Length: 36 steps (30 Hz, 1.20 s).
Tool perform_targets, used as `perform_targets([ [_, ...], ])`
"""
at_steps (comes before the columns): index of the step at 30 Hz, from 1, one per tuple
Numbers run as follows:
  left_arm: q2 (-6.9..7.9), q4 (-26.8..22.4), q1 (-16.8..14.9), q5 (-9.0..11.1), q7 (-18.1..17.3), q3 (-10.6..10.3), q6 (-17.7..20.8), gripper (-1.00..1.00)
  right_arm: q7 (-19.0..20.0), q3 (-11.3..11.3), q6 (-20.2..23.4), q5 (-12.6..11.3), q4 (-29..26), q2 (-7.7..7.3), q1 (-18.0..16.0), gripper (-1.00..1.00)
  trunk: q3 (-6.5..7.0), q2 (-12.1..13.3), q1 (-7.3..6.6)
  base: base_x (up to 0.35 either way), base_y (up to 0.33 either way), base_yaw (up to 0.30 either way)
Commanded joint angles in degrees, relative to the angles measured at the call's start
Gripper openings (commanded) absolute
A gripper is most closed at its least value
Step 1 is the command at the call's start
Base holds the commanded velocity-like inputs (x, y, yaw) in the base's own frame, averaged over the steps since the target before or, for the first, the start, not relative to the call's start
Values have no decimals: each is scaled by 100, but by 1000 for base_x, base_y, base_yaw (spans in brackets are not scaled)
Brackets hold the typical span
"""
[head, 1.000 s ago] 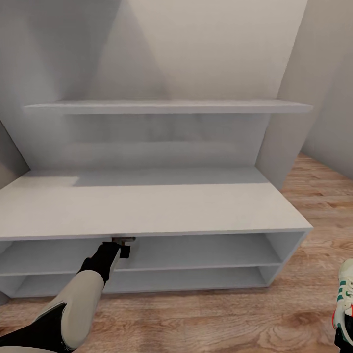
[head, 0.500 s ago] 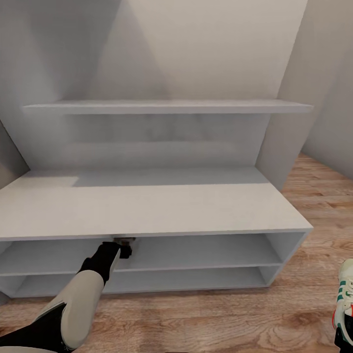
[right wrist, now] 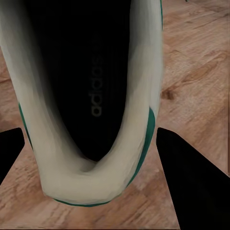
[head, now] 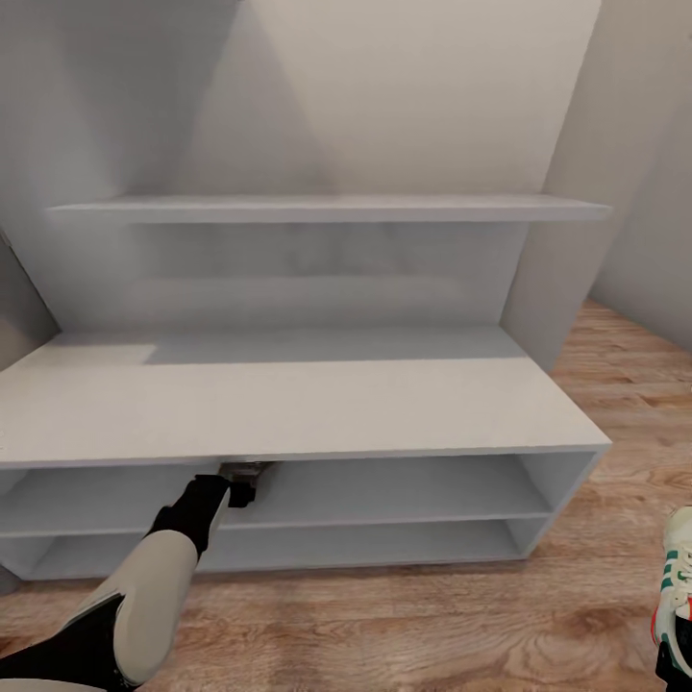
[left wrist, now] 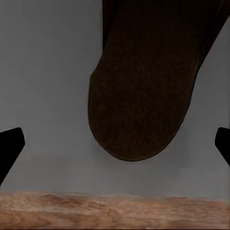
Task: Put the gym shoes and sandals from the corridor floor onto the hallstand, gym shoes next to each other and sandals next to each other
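A dark-brown sandal lies flat on the grey upper shelf board of the hallstand. My left gripper is open just behind it, fingertips wide apart and clear of the sandal. In the head view that gripper reaches into the upper compartment, the sandal showing as a brown sliver under the bench top. An off-white gym shoe with green stripes sits at the right edge over the corridor floor. My right gripper is shut on its heel.
The hallstand has a lower compartment under the one my arm is in, a tall back panel and an upper shelf. A grey wall stands to the right. Wood floor runs in front of and right of the unit.
My left arm has drawn back slightly toward the lower left, while the sandal stays on the shelf. The gym shoe and right gripper have not moved.
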Motion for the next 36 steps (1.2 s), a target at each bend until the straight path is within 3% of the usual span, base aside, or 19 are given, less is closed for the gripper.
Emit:
perform_targets([
  [1,-4,-10,-2,-23,-14,33,19,100,34,-52,-19,34,7,-1,-5,-100,-5,-2,-3,-212,51,0],
  [21,9,-10,17,-2,-88,68,-57,100,34,-52,-21,34,7,-1,-5,-100,-5,-2,-3,-314,47,0],
  [25,87,0,67,3,-93,81,-209,100,34,-52,-27,34,7,4,-5,-100,-5,-2,-3,-323,1,0],
  [27,169,4,239,12,-94,90,-620,100,34,-52,-28,34,7,7,-5,-100,-5,-2,-3,-320,0,0],
  [28,215,6,465,16,-91,96,-1111,100,34,-52,-28,34,7,7,-5,-100,-5,-2,-3,-313,0,0],
  [29,234,7,595,20,-94,97,-1322,100,34,-50,-28,34,7,8,-5,-100,-5,-2,-3,-309,0,0],
  [33,263,7,1138,30,-114,99,-1975,100,34,-44,-32,34,7,14,-5,-100,-5,-2,-3,-235,0,0],
  [36,276,8,1709,182,-120,99,-2894,100,38,-41,-36,34,7,22,-5,-100,-5,-2,-3,-58,0,0],
])
